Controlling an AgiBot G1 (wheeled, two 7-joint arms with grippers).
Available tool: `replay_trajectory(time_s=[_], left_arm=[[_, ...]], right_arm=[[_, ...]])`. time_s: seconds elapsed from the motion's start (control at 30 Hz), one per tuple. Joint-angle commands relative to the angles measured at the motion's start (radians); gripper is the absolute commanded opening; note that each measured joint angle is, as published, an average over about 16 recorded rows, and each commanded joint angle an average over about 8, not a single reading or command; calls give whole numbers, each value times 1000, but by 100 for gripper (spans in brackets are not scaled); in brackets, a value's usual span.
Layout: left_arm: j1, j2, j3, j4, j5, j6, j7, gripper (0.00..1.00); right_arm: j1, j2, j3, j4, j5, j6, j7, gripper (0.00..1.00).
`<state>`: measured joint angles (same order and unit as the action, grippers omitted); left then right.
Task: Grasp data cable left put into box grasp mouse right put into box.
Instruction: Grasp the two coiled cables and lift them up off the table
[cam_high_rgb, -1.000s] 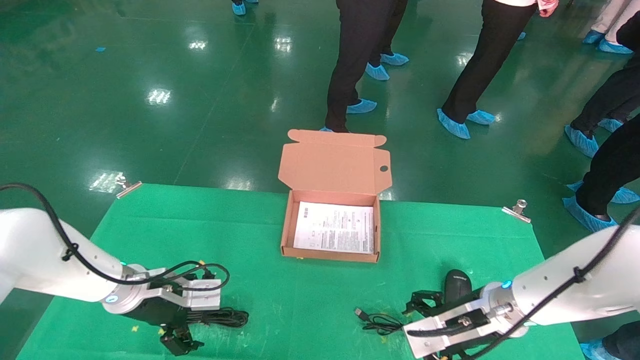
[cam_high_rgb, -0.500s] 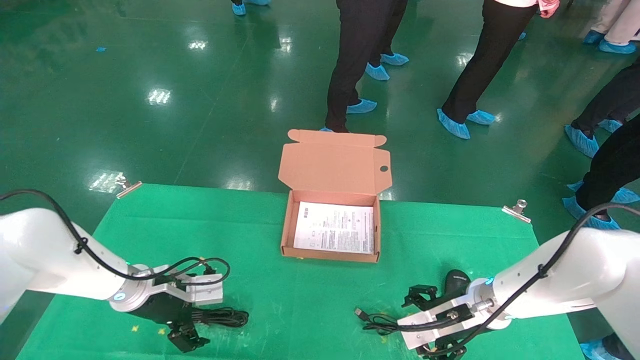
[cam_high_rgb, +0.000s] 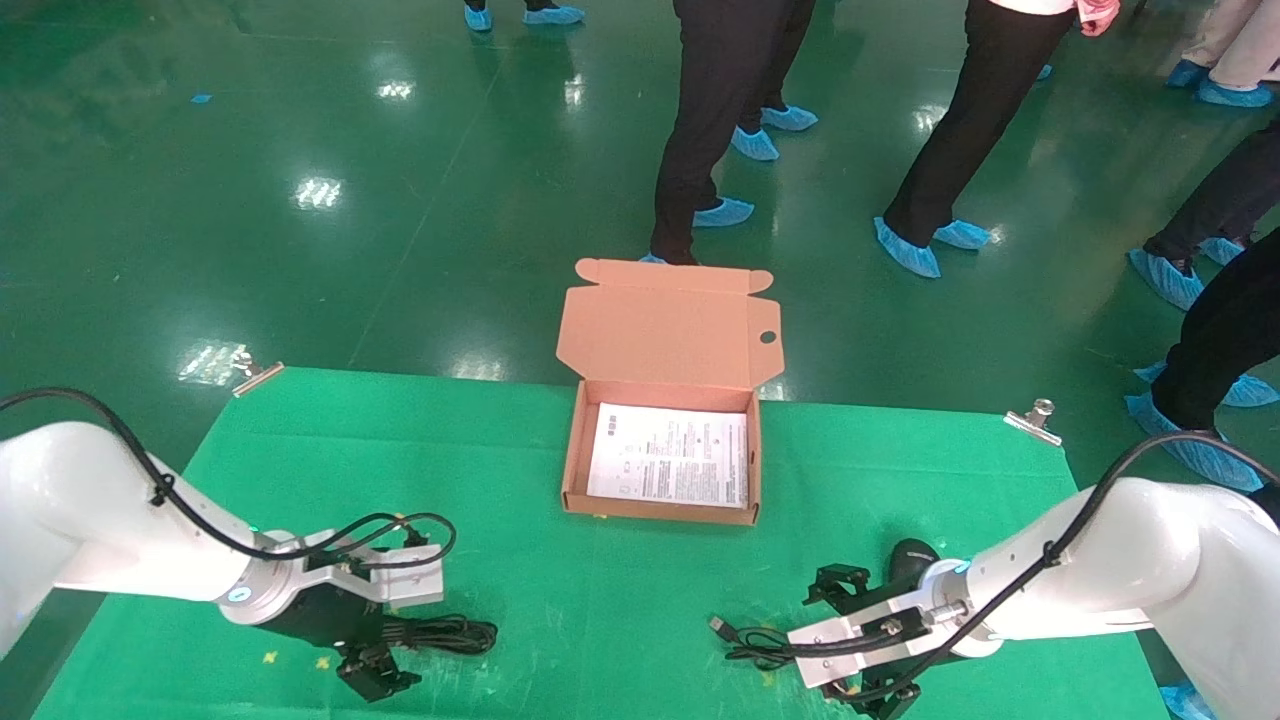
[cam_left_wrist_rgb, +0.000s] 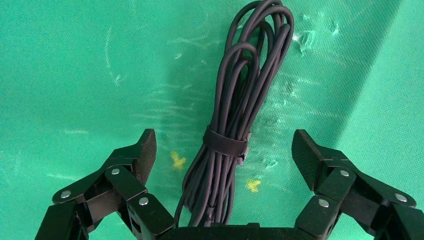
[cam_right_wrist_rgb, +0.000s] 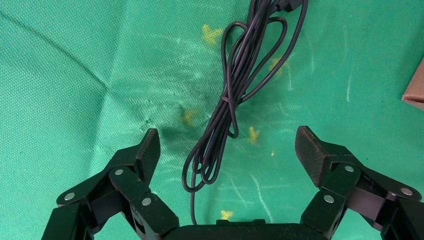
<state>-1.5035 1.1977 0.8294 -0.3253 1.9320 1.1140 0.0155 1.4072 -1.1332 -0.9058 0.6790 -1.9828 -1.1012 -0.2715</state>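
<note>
Data cable (cam_left_wrist_rgb: 235, 125) lies on the green cloth (cam_high_rgb: 620, 600) at my near left, and my left gripper (cam_left_wrist_rgb: 225, 155) hangs right over it with its fingers spread wide, one on each side of the bundle. Nothing is pinched yet. I think I am just about to grab it. Next I need to go down and squeeze at the little strap around the middle. My right gripper (cam_right_wrist_rgb: 227, 150) is spread wide too, over the thin cord (cam_right_wrist_rgb: 230, 100) at the near right. The mouse (cam_high_rgb: 910, 558) sits just beyond that arm. The box (cam_high_rgb: 572, 460) waits open in the middle, farther off, holding only a white sheet (cam_high_rgb: 670, 455).
</note>
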Motion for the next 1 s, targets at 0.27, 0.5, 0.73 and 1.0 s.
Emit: replay_trajectory(time_s=[0.27,0.5,0.73,1.0], left_arm=[[-3,2,-1,9,-3,-4,5,0],[-1,1,-1,2,-1,-1,3,0],[-1,0,0,-1,-1,0,2,0],[0,0,0,-2,0,2,1,0]], right_arm=[[-1,-4,1,-10,0,7,-2,0],[-1,-1,1,-4,0,2,-1,0],[-1,0,1,-1,1,0,-1,0],[0,1,1,1,1,-1,0,0]])
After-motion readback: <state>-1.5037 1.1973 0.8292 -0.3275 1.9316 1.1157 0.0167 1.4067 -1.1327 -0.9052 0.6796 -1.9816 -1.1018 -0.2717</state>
